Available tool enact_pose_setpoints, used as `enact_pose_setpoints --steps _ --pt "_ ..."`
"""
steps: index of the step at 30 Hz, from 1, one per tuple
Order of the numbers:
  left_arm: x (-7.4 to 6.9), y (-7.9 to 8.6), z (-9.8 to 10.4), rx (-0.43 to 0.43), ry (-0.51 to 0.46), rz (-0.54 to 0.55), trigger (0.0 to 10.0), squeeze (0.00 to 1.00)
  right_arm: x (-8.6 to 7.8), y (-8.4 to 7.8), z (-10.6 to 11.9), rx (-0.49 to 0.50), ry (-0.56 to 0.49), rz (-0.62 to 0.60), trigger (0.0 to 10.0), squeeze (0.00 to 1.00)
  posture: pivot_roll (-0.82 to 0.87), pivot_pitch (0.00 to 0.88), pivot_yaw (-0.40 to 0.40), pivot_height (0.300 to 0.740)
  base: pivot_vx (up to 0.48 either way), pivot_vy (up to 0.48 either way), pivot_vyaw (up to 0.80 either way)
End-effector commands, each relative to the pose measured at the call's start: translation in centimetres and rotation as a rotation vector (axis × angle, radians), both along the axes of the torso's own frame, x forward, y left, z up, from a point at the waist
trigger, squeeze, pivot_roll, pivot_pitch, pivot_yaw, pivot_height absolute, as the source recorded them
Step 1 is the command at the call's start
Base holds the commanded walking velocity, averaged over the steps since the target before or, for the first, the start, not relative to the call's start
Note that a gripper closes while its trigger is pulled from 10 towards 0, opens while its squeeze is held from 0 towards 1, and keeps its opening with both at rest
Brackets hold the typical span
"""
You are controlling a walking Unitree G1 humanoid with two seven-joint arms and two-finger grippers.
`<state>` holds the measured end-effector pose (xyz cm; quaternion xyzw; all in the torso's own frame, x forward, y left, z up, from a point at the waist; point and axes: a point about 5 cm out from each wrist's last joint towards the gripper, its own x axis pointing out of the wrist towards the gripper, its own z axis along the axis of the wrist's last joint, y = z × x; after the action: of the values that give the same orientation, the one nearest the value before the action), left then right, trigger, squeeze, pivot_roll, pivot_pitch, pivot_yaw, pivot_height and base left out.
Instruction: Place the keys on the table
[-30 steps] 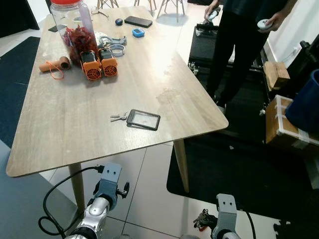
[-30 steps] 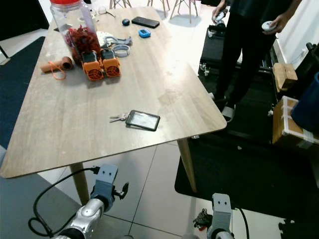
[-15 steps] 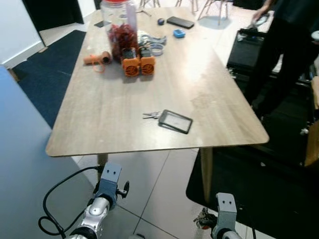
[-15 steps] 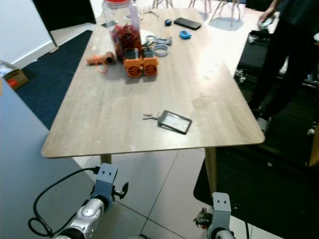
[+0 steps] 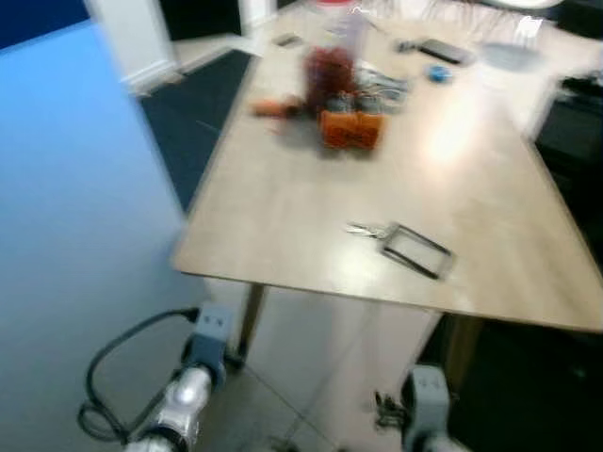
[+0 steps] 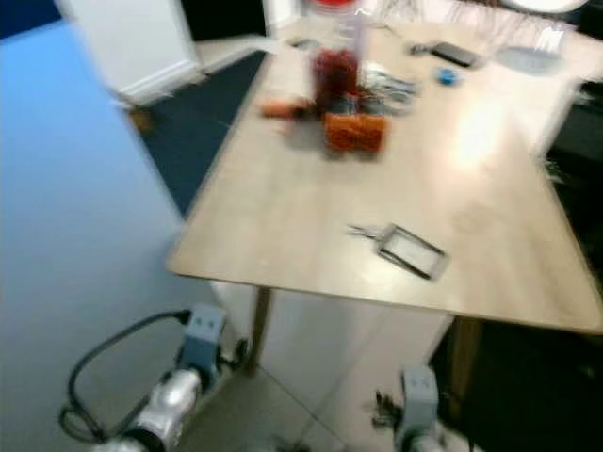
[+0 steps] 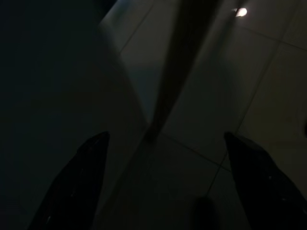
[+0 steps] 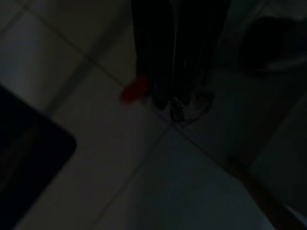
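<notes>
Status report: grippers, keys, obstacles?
Right gripper shut on keys, low over floor. Left gripper open, idle. Table ahead; card holder near its edge.

The view is very dark. The left claw (image 7: 163, 182) hangs over a pale tiled floor (image 7: 216, 96), its two long black fingers (image 7: 72, 187) spread wide apart with nothing between them. A dark, slanting leg-like post (image 7: 177, 67) crosses the tiles, and a small bright glint of light (image 7: 241, 12) shows near the floor's far edge.
</notes>
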<state>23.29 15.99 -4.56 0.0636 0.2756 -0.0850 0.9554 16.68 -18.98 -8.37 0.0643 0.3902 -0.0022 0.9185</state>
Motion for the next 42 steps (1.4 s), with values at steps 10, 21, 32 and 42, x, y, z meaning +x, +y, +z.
enact_pose_setpoints --steps 10,21,32,42 --pt "-0.45 0.29 -0.19 -0.036 0.009 0.002 10.0 0.00 -0.05 0.05 -0.03 0.026 -0.005 -0.047 10.0 0.00 0.04 0.080 -0.011 0.740 0.000 0.000 0.05" --pt "-0.42 0.18 -0.17 -0.035 0.009 -0.014 10.0 0.00 -0.14 0.15 -0.05 0.038 -0.009 -0.051 10.0 0.00 0.04 0.080 -0.008 0.740 0.000 0.000 -0.36" --pt "-0.42 0.17 -0.14 -0.041 0.007 -0.015 10.0 0.00 -0.28 0.09 -0.10 0.039 -0.007 -0.055 10.0 0.00 0.04 0.080 -0.007 0.740 0.000 0.000 0.00" --pt "-0.43 0.09 -0.16 -0.043 0.007 -0.008 10.0 0.00 -0.22 0.07 -0.07 0.038 -0.007 -0.054 10.0 0.00 0.04 0.081 -0.009 0.740 0.000 0.000 0.00"
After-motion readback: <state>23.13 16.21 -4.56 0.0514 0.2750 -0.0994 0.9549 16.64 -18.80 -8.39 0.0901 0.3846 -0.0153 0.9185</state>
